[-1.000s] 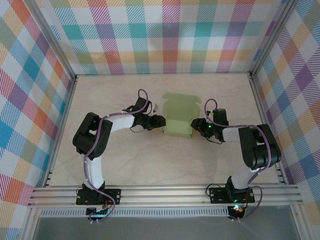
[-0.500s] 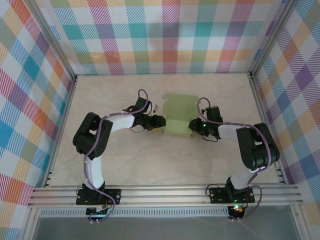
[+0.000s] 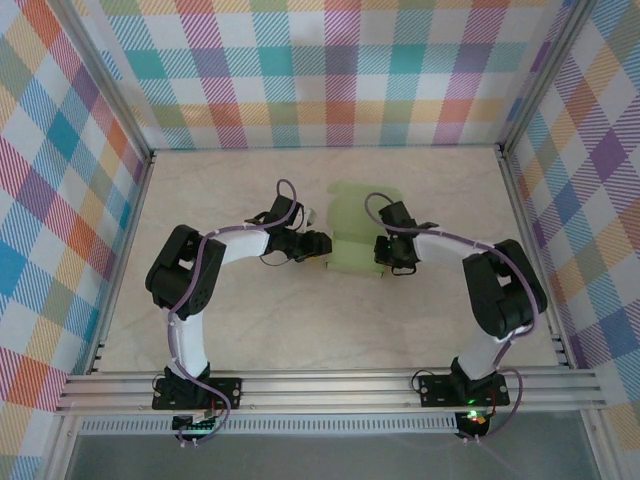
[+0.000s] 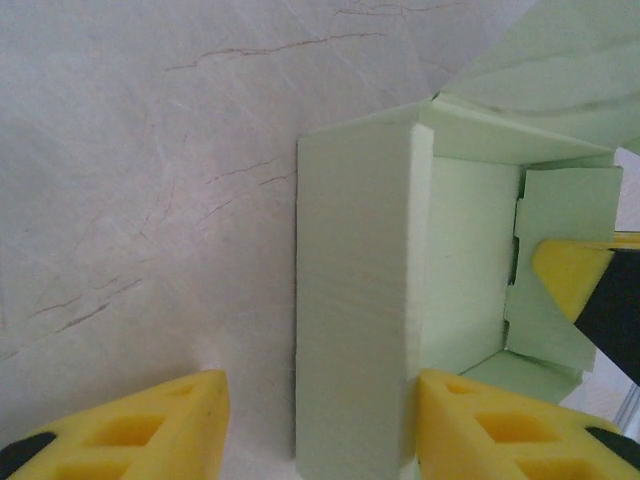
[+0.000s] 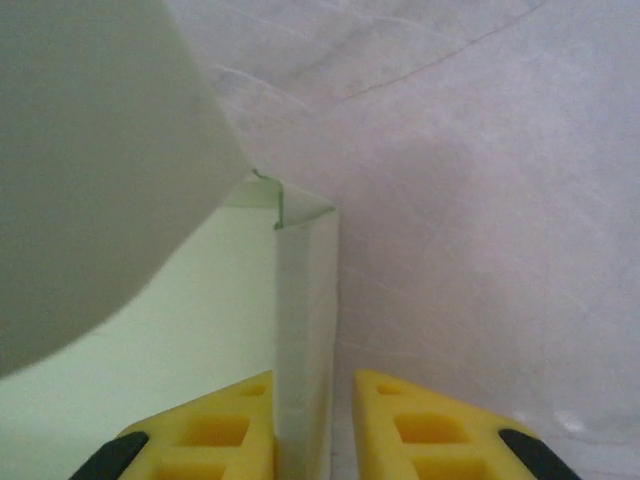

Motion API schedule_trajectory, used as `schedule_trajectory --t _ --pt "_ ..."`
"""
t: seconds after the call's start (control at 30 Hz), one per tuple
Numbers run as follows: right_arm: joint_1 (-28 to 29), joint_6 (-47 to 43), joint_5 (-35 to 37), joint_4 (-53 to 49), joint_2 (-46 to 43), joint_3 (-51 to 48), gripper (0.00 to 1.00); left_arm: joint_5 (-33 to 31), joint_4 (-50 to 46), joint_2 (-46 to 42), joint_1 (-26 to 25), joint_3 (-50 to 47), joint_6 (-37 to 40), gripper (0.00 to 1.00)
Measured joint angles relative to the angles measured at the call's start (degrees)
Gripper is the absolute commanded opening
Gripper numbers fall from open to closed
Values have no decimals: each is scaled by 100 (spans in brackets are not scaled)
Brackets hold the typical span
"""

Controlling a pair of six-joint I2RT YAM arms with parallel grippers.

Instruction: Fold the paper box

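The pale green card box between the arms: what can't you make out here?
- Top external view: the right gripper covers the right wall of the pale green card box.
- Right wrist view: a blurred raised flap hides much of the inside.
- Left wrist view: the bottom edge cuts off the near wall.

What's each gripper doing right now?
Left gripper: open, astride box wall.
Right gripper: nearly closed around box wall; grip cannot be told.
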Motion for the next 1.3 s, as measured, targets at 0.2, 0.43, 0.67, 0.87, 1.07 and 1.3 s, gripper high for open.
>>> schedule_trajectory --t 0.2,0.43,0.67,0.87,1.07,1.3 --pt "422 304 988 -1056 557 879 14 57 35 0 0 -50 -2 50" --pt "809 734 1878 -2159 1239 1725 0 111 153 0 0 -114 0 50" --pt "953 892 2343 -2658 1478 1941 0 179 271 0 0 -157 0 50" --pt "981 949 2570 -2841 1604 2046 2 223 297 0 -9 -157 0 50" --pt "962 826 2518 -2555 1303 1711 24 256 291 -2 -9 -157 0 51" --pt "894 544 2282 -2227 728 1386 39 236 210 -2 -9 -157 2 51"
